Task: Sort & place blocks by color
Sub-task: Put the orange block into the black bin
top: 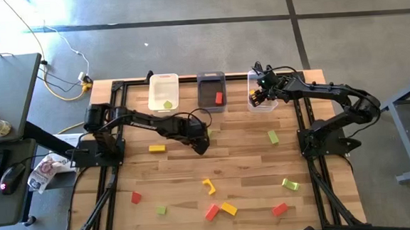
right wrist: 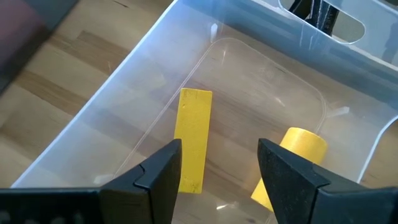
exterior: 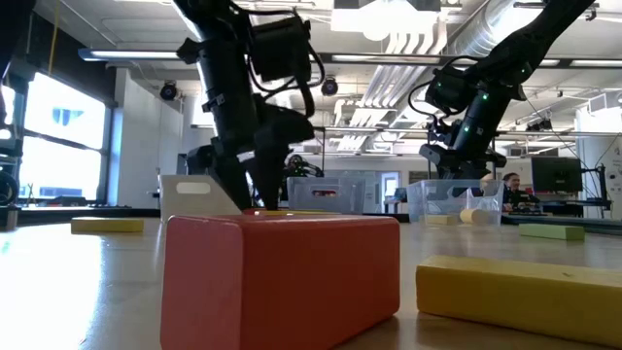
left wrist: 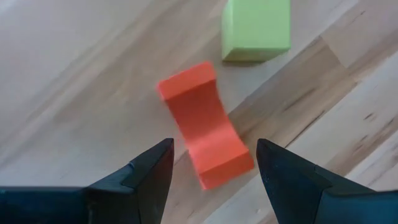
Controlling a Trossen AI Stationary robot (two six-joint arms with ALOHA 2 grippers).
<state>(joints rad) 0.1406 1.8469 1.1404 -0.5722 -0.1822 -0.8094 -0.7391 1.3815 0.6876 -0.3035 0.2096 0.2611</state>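
Blocks sorting — left gripper (left wrist: 211, 163) part open astride red block (left wrist: 205, 124) (untouched); right gripper (right wrist: 219, 163) open, empty.

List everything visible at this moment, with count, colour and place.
Rectangular plastic bins: 3; white, dark grey, clear; in a row along the table's far edge.
Red blocks: 5; one in the dark grey bin, one under the left gripper, three near the front edge.
Green blocks: 5; one in the white bin, one beside the left gripper, three loose.
Yellow pieces: 5; two in the clear bin, three loose.
Wooden table: 1.
Left gripper: open, mid-table.
Right gripper: open, over the clear bin.
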